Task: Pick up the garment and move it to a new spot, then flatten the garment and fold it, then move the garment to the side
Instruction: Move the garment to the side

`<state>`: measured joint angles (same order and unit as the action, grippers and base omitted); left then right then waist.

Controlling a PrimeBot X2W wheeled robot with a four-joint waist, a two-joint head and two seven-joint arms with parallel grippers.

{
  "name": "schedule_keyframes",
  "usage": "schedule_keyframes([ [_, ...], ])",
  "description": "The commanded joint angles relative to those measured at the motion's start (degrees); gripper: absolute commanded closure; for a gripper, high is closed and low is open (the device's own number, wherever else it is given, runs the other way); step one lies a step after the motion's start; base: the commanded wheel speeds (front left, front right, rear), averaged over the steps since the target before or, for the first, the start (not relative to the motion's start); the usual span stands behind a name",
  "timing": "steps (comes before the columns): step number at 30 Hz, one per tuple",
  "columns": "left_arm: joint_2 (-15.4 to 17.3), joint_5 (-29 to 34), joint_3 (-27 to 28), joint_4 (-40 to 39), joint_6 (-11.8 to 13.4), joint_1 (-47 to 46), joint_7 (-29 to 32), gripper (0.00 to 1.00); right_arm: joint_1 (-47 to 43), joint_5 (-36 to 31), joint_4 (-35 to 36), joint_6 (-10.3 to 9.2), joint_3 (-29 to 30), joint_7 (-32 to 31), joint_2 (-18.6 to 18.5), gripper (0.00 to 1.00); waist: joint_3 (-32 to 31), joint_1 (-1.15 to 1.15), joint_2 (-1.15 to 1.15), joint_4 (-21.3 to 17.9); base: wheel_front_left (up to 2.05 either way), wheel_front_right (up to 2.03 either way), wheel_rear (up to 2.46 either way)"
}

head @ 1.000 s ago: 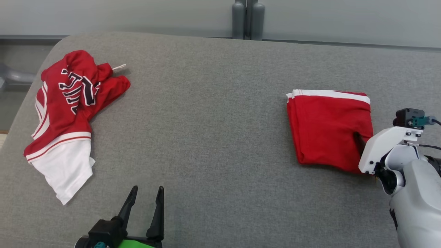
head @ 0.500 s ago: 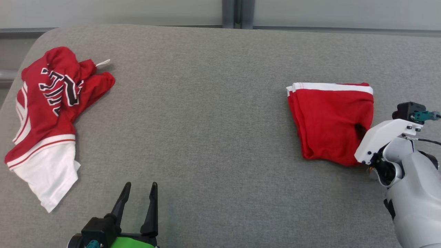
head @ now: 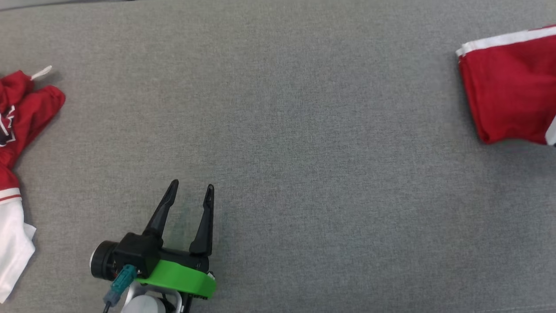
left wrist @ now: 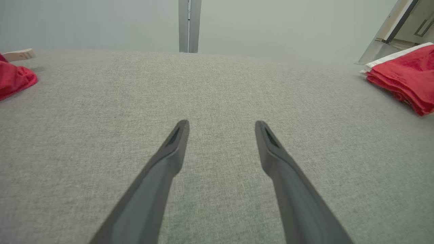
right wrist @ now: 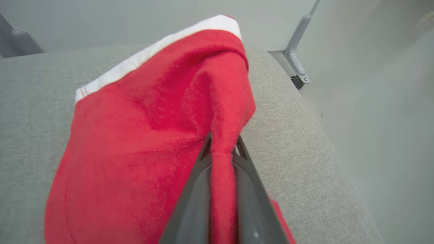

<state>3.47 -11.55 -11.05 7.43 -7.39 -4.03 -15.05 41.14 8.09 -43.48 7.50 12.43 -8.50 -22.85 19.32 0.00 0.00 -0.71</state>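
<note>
Grey padded surface (head: 304, 130): spans the head view, bare across the middle.

Crumpled jersey (head: 21, 113): red with white panels, at the far left edge of the head view. Unsorted, nothing touching it.

Folded red garment (head: 508, 95): far right of the head view, a flat stack partly cut by the frame. The white band runs along its far edge. Judged to be the task's item, with folding done and the move to the side in hand.

Left gripper (head: 191, 188): low centre-left over bare cloth, fingers spread wide, nothing between them. Well apart from both garments.

Right gripper (right wrist: 223, 142): in its wrist view the jaws are drawn nearly together on a pinched ridge of the garment's near edge. Red cloth runs up between the fingers, and the stack extends ahead and left, away from the wrist, white band farthest.

Key relation: the garment hangs off the right gripper's tips with its bulk ahead, beside the surface's right edge. The right arm is the nearer one. A one-corner grip could let the layers slide apart in a drag.
</note>
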Motion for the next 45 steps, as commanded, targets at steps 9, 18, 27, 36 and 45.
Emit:
schedule_keyframes([
  [9,0.47,-1.39,-0.04,0.10,-0.13,-1.84,-0.17,0.00,7.42,-10.66,-1.95,-0.02,7.43,-5.14,-4.96,0.87,8.12,0.00,0.00,3.60,0.00,0.00,0.00],
  [18,-0.18,-1.84,1.44,0.78,-0.14,1.02,-0.17,0.00,2.24,-18.18,2.76,-0.03,11.06,-1.86,-5.06,0.00,1.91,0.00,0.00,4.03,0.00,0.00,0.00],
  [27,-0.48,-3.67,4.20,1.76,0.43,7.11,-0.17,0.00,-14.96,-11.38,16.95,-0.03,2.76,12.52,1.05,0.00,-11.02,0.00,0.00,4.32,0.00,0.00,0.00],
  [36,-0.47,-3.47,6.57,2.04,1.74,13.51,-0.17,0.00,-32.79,-11.05,26.89,-0.05,1.85,22.57,14.15,0.00,-19.35,0.00,0.00,4.37,0.00,0.00,0.00],
  [45,-0.49,-1.85,8.22,3.11,1.29,12.41,-0.17,0.00,-44.16,-8.05,32.34,-0.05,-4.59,23.70,19.35,0.00,-21.50,0.00,0.00,5.03,0.00,0.00,0.00],
])
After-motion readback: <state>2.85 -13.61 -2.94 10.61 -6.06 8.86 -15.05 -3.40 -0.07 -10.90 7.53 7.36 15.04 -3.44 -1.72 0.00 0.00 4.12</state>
